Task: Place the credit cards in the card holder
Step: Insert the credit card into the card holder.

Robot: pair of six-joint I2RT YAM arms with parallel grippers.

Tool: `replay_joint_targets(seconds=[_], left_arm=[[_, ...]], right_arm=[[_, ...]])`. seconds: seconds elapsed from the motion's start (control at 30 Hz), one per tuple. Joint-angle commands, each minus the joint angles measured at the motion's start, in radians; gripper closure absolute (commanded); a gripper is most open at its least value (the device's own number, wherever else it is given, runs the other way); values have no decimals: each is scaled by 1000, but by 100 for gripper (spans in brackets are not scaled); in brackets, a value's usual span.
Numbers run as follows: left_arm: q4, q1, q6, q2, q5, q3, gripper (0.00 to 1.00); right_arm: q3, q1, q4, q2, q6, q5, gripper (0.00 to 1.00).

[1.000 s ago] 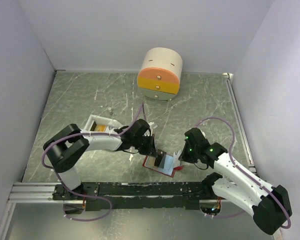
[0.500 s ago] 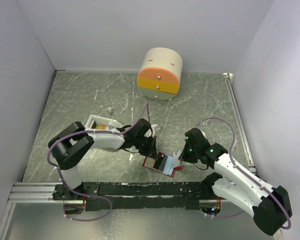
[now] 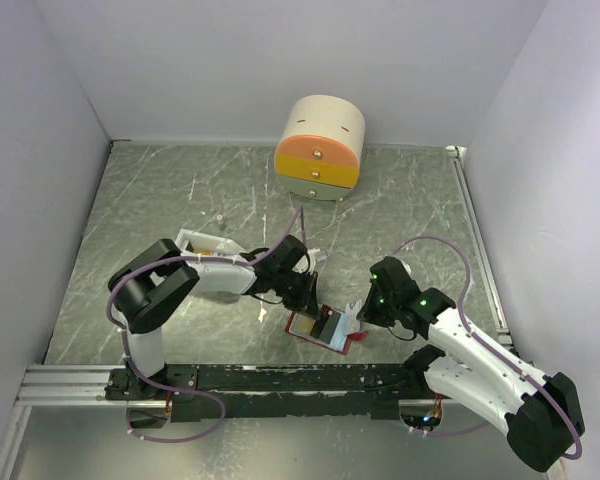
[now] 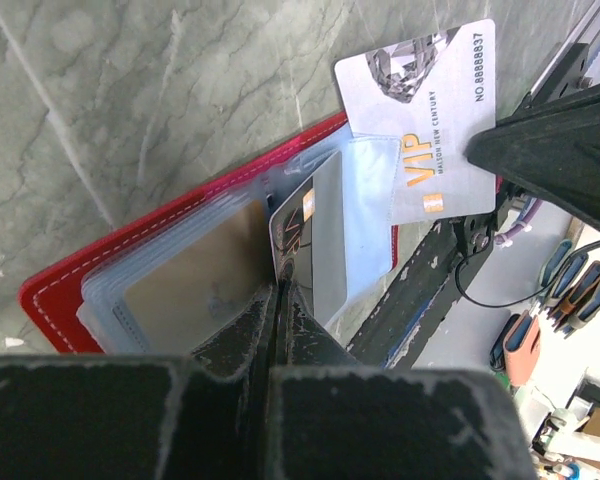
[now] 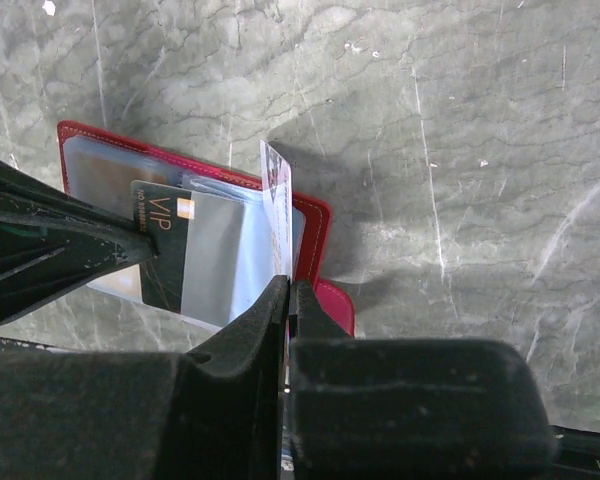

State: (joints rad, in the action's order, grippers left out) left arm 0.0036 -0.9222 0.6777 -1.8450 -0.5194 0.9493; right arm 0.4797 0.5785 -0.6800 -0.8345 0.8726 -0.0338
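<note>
I'm working in what looks like a robotics lab cell. Plain pale walls (image 3: 230, 70) box in a grey marbled desk (image 3: 170, 200), an aluminium rail (image 3: 65, 385) runs along its near edge, and purple cables (image 3: 435, 238) loop loose above it.

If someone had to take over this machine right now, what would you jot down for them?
The left gripper: jaws shut on a dark card, over the open red card holder; partly inside a clear sleeve.
The right gripper: jaws shut on a silver VIP card, a clear sleeve overlapping one corner.
Done: one gold-brown card seated.
To do: seat both held cards, then check the white tray, mostly hidden in the overhead view.
</note>
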Motion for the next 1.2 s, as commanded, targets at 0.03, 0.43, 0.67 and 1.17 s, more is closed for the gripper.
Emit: replay_joint_targets(seconds=[0.03,0.43,0.67,1.17], left_arm=[[-8,-17,-16,-37,-5,46,93],[75,-55,113,-54,20,37,93],[48,-79,167,17,157,14,69],[37,-99,157,40,230,22,58]], right_arm=[[-18,-3,1,0,4,-13,100],[6,-3,-12,-7,-3,-56,100],[42,-3,-42,1,3,-79,100],[143,-3,-147,44,1,-113,100]])
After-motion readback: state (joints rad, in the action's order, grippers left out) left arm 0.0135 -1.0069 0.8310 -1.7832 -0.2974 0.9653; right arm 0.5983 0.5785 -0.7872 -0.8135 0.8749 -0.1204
